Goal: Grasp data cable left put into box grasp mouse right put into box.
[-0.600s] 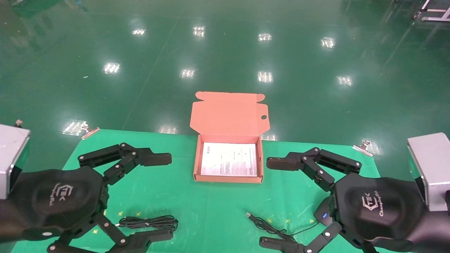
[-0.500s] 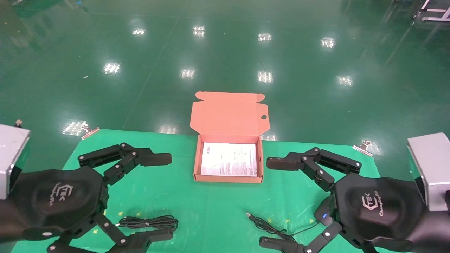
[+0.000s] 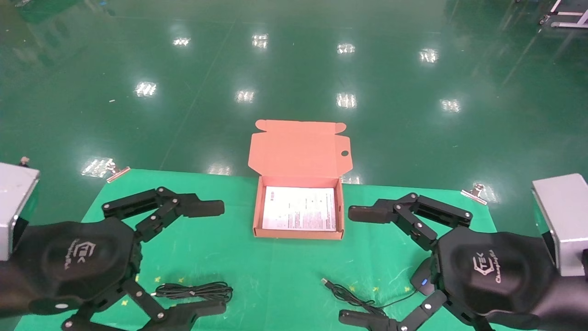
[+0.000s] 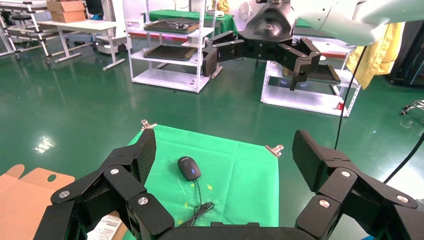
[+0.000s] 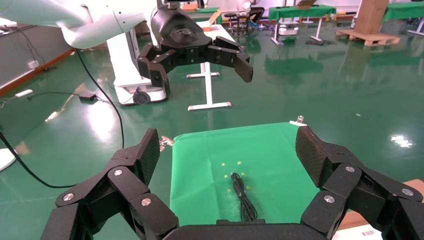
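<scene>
The salmon-orange box (image 3: 258, 209) sits open at the table's far middle, lid standing up, a white printed sheet on its floor. The data cable (image 3: 195, 291), a narrow black looped bundle, lies near the front left; the right wrist view shows it too (image 5: 242, 197). My left gripper (image 3: 213, 257) hovers open above the cable's left end, empty. The black mouse (image 3: 421, 281) with its blue light is half hidden under my right gripper (image 3: 356, 265), which is open and empty. In the left wrist view the mouse (image 4: 189, 167) shows whole. Its cord (image 3: 356, 296) trails left to a USB plug.
A green cloth (image 3: 275, 276) covers the table, held by metal clips at the far corners (image 3: 118, 174) (image 3: 475, 193). Beyond the far edge is shiny green floor. Grey arm housings stand at both sides (image 3: 14, 202) (image 3: 562, 220).
</scene>
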Robot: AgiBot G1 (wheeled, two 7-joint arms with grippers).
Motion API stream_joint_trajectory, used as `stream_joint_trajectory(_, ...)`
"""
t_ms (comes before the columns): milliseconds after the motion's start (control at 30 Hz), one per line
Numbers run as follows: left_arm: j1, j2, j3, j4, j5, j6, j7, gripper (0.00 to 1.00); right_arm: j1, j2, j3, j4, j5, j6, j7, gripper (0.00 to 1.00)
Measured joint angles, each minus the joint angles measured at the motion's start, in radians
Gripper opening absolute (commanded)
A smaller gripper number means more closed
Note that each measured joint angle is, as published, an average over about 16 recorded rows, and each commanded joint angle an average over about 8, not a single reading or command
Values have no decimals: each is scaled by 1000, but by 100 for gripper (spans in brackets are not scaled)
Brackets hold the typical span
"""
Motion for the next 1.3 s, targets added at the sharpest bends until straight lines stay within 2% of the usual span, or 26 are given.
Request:
stream_joint_trajectory(167,-25,4,33,-8,65,3,-21,100,22,9,-14,18,-61,-7,-28,100)
stream_joint_trajectory(333,-84,17,95,-19,186,15,-67,100,68,13,-48,38,-170,-24,-86,100)
stream_joint_trajectory(667,-277,83,297,-45,550,60,-181,100,198,-8,-188,59,-478,-57,-296,100)
stream_joint_trajectory(933,-390,170,472,-51,840,55,-238,100,264,-51,-317,63,-730,-24,-448,100)
stream_joint_trajectory(1100,-412,220,548,-46,985,22,-275,100,266,-85,-371,63,-857,23,-475,100)
stream_joint_trajectory(1300,-399,267,596,-22,1110,-37,-324,100,239,-130,-412,59,-977,91,-433,100)
